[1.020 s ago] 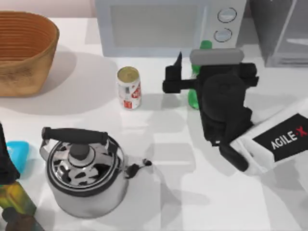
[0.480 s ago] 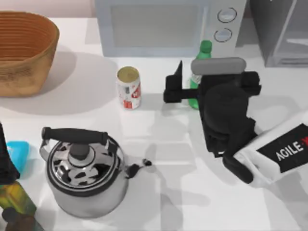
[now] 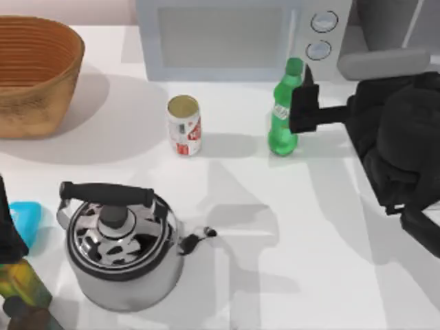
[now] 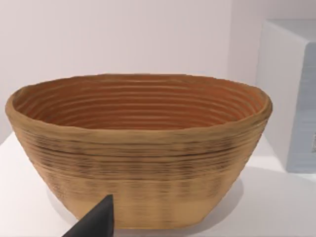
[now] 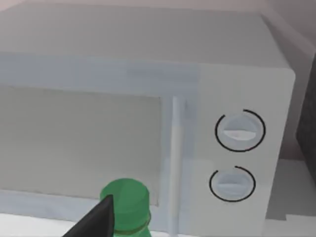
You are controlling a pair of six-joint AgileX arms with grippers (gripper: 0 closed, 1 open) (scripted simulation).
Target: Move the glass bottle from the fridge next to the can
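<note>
White tabletop (image 3: 302, 227), microwave (image 3: 227, 34) at rear. Green glass bottle (image 3: 283, 110) standing upright, right of can (image 3: 184, 125), gap between. Right gripper (image 3: 306, 110) sitting beside bottle, fingers spread, gripping nothing. Placement step apparently finishing; next move likely calling for clean retreat without tipping bottle. Left gripper (image 4: 94, 223) facing wicker basket (image 4: 138, 148).

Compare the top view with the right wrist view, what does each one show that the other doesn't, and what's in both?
Top view alone: the can, a steel kettle, a woven basket, and the glass bottle standing full height on the table to the can's right, the right gripper beside it. Right wrist view alone: the microwave's door and handle seen front-on. Both: the bottle's green cap, the microwave and its two dials.
</note>
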